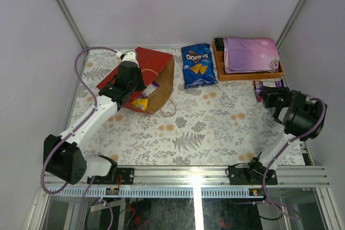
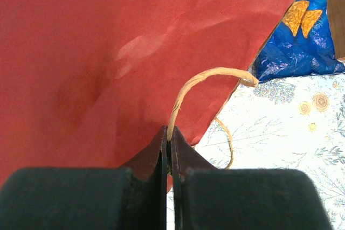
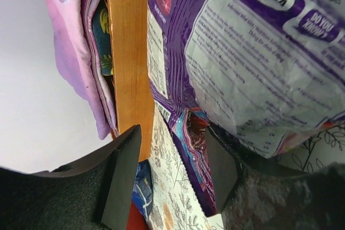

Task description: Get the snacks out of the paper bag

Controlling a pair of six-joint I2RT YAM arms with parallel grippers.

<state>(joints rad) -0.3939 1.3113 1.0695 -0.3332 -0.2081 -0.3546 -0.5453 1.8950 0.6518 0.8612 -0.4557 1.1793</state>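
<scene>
- This looks like a robotics lab test cell.
- Plain pale wall panels (image 1: 178, 4) with metal corner posts (image 1: 64, 9) close in the table (image 1: 215, 127).
- An aluminium rail (image 1: 186, 175) at the table's near edge carries two robot arms (image 1: 91, 119) and loose cables (image 1: 77, 71).

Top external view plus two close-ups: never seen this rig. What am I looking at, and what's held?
The top view looks down on a patterned table from above and behind two robot arms bolted at its near edge. The other two pictures come from a camera on each wrist, so the dark shapes at the bottom are that arm's own jaws. The left arm reaches the red paper bag, which lies tipped over with a yellow packet at its mouth. Its jaws are shut on the bag's tan loop handle. The right arm has open jaws with a corner of a purple packet between them, beside the orange tray. A purple cloth sits in the tray, and a blue Doritos bag lies on the table.
</scene>
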